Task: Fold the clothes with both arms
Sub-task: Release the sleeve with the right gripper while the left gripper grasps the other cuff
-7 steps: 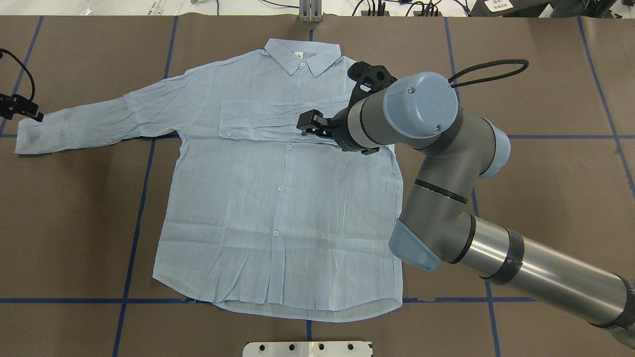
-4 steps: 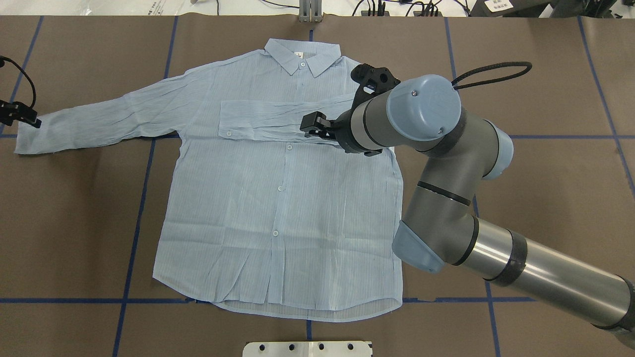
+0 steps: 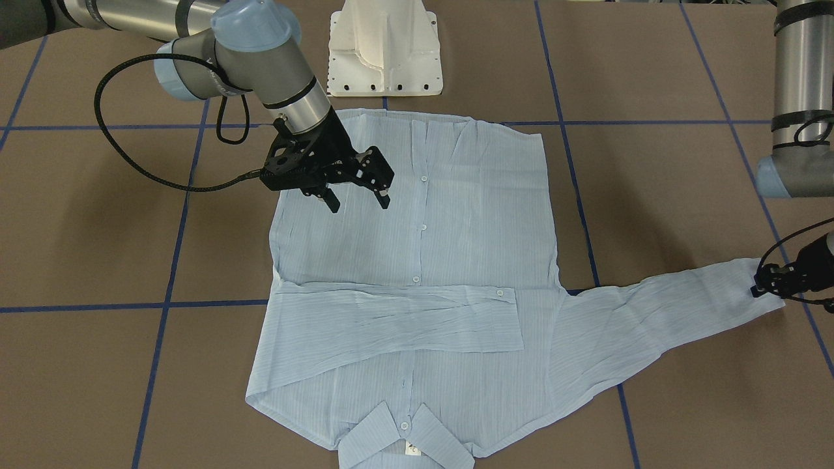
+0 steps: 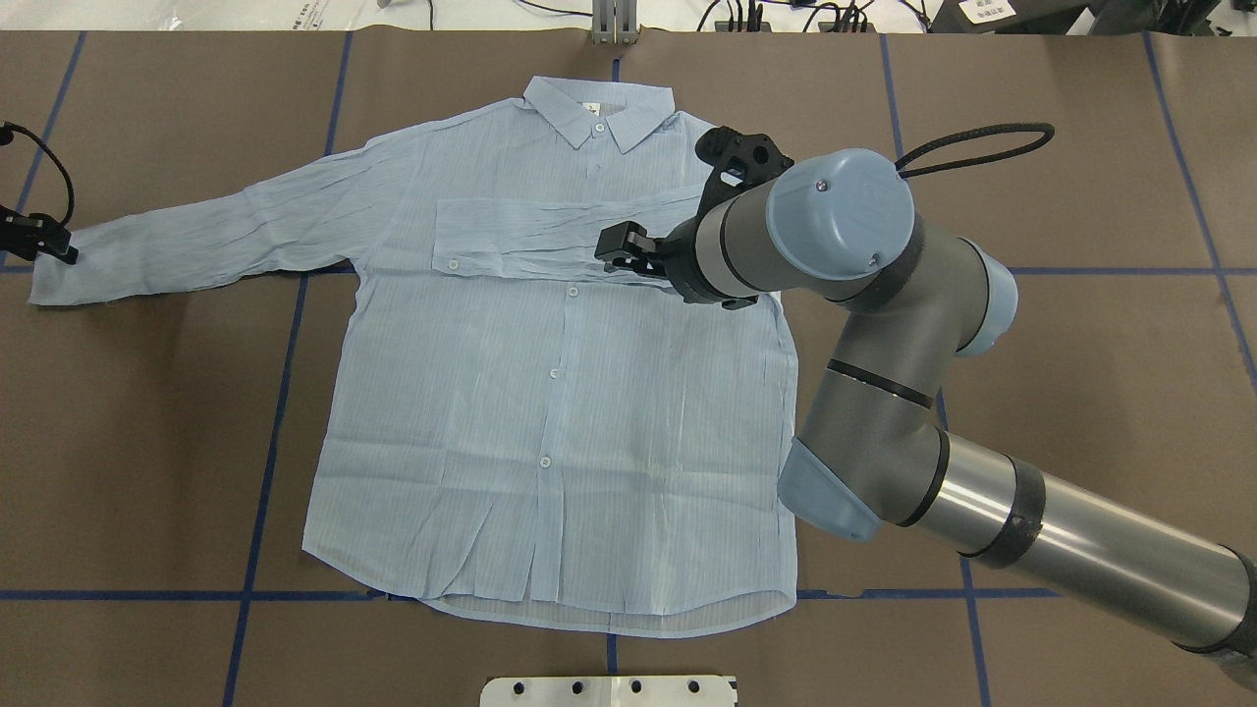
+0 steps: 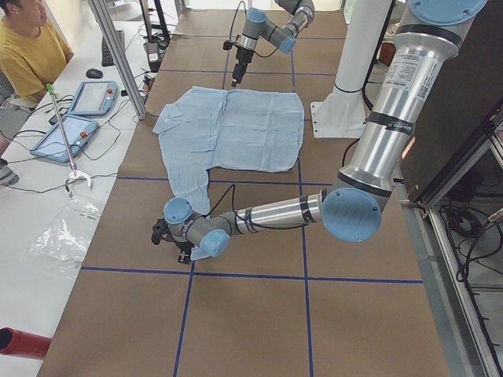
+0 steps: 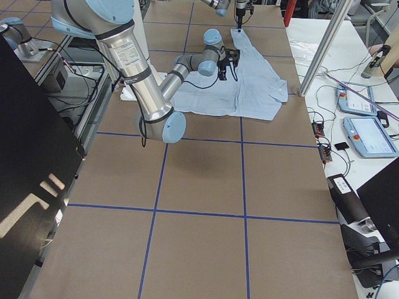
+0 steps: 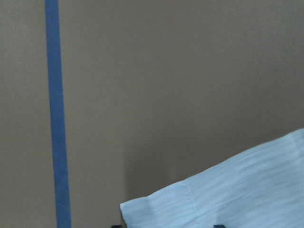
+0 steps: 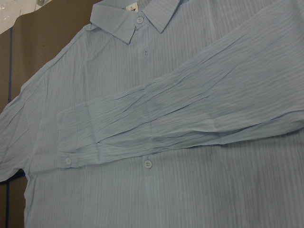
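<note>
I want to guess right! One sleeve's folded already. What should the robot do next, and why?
Probably the left gripper should pinch the outstretched sleeve's cuff: it sits right at that cuff, open, and the shirt's other sleeve already lies across the chest.

Four fixed, two wrist-mounted; common shirt (image 4: pixel 550 412)
</note>
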Controlling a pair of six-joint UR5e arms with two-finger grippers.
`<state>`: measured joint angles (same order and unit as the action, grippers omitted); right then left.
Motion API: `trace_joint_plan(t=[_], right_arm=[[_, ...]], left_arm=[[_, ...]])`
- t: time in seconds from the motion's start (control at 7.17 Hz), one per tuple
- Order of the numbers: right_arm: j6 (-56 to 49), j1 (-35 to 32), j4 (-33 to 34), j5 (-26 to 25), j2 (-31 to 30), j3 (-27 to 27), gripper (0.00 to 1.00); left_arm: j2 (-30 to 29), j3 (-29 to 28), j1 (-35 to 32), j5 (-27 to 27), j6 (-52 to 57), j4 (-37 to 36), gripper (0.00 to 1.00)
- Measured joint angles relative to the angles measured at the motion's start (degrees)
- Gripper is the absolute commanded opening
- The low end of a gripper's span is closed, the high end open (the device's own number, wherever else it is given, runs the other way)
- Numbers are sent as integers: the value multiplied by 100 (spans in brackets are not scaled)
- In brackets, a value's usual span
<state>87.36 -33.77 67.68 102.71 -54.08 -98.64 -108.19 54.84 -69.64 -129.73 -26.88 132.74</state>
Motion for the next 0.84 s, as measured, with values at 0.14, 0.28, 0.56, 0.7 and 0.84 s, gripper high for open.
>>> trace_joint_plan(t=[0.14,0.28,0.56,0.7,0.84], right_arm=[[0,-4,0,0,-6,-14,98],[0,-6,0,-3,-11,-23,98],[0,-10,0,-5,-14,-33,98],[0,-16,0,-2,-49,-78,98],[0,-23,0,10,-188,-233,98]], left_arm=[[-3,26,2,-2,-2,0,0],[-6,54,3,-6,-12,3,0],[-7,258,-7,-35,-34,-43,0],[-6,474,-16,-58,-163,-74,0],[-7,858,-18,-88,-514,-192,0]])
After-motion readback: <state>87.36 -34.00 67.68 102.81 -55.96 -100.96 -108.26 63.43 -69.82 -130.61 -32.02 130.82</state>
